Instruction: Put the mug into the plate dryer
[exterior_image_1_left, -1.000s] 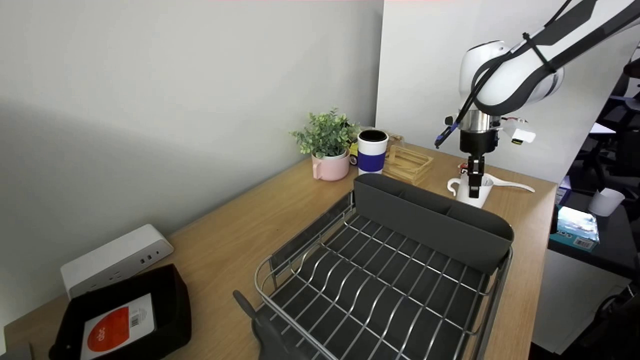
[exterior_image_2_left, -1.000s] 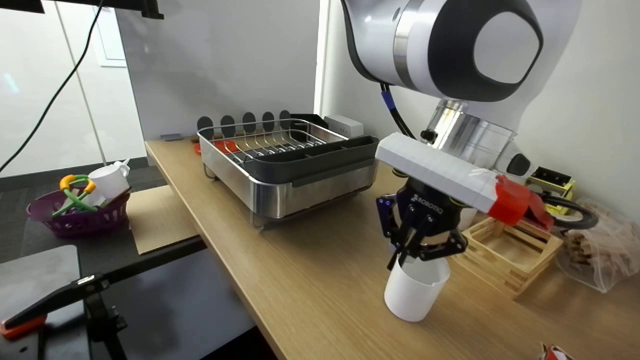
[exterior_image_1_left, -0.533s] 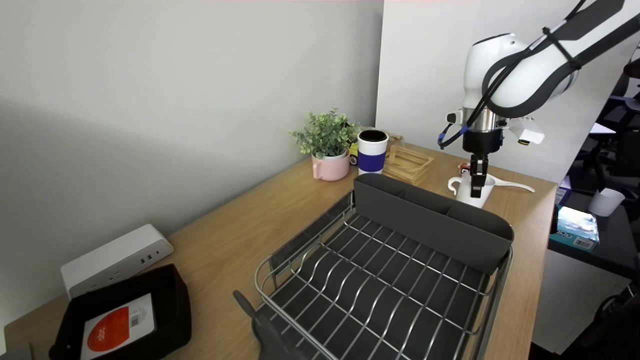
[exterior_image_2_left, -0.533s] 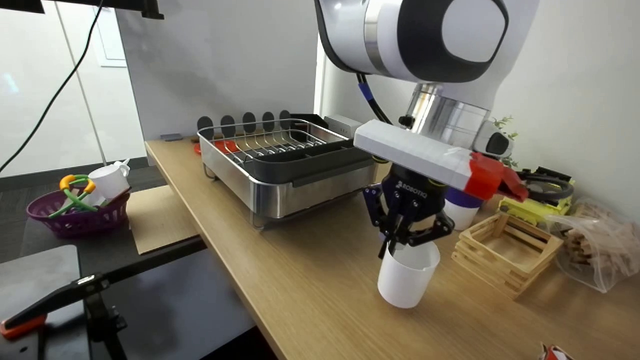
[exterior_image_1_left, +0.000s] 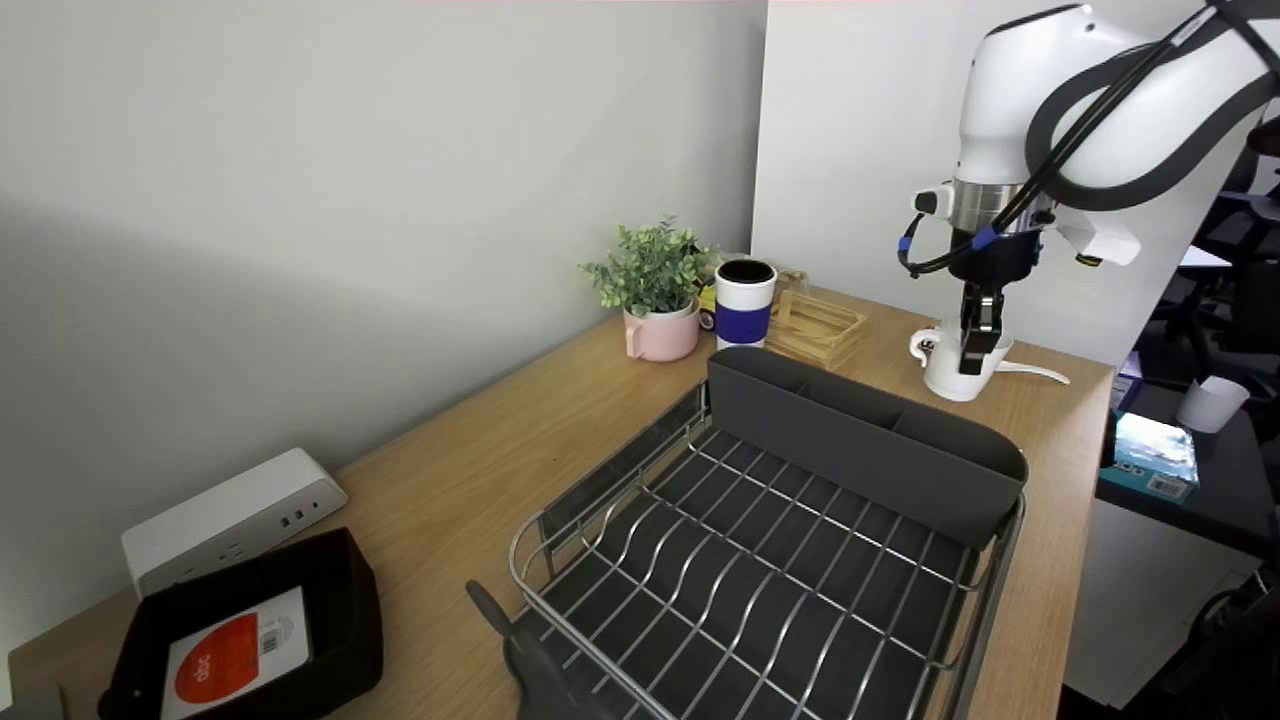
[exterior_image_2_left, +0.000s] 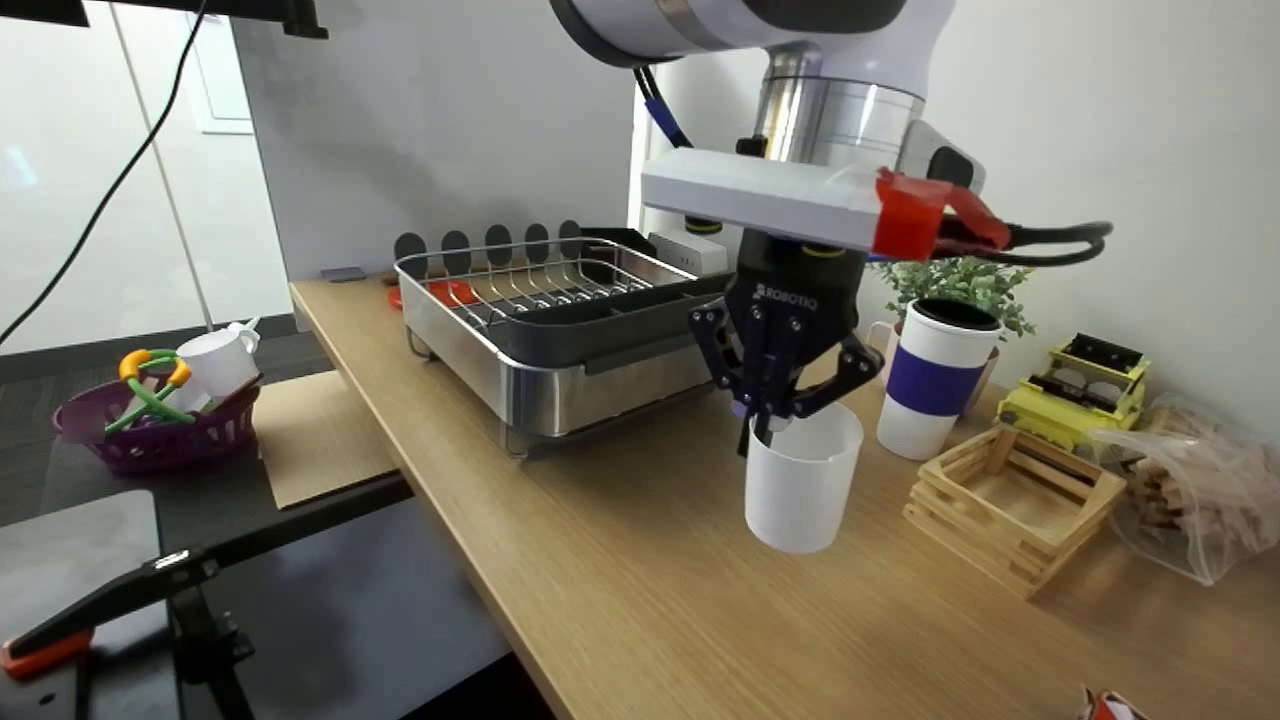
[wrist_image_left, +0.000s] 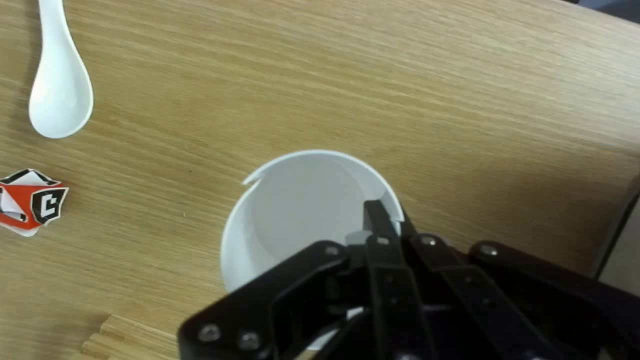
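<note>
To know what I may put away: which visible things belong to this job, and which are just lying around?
For the job: mug, held by the hand; dish rack.
Lying about: spoon; wooden crate; cup with blue band; potted plant; power strip.

In an exterior view a plain pale-grey wall (exterior_image_1_left: 400, 150) runs from 9 to 12 o'clock, a soft-edged shadow (exterior_image_1_left: 60, 290) slanting across it near 9. At 1 o'clock it meets a whiter partition (exterior_image_1_left: 850, 140); beyond that, at 3, the room (exterior_image_1_left: 1240, 345) is dim. A wood-grain bench (exterior_image_2_left: 640, 610) spreads across 6 o'clock in an exterior view and reads palest at 2 o'clock in the wrist view. Glossy white panels (exterior_image_2_left: 100, 180) stand at 10 o'clock in an exterior view, above a dark baseboard (exterior_image_2_left: 40, 368) and dark floor (exterior_image_2_left: 20, 420) at 9. A grey end wall (exterior_image_2_left: 450, 120) fills 11 o'clock, bounded by a white trim strip (exterior_image_2_left: 636, 200) at 12; an off-white wall (exterior_image_2_left: 1130, 150) rises at 2.
</note>
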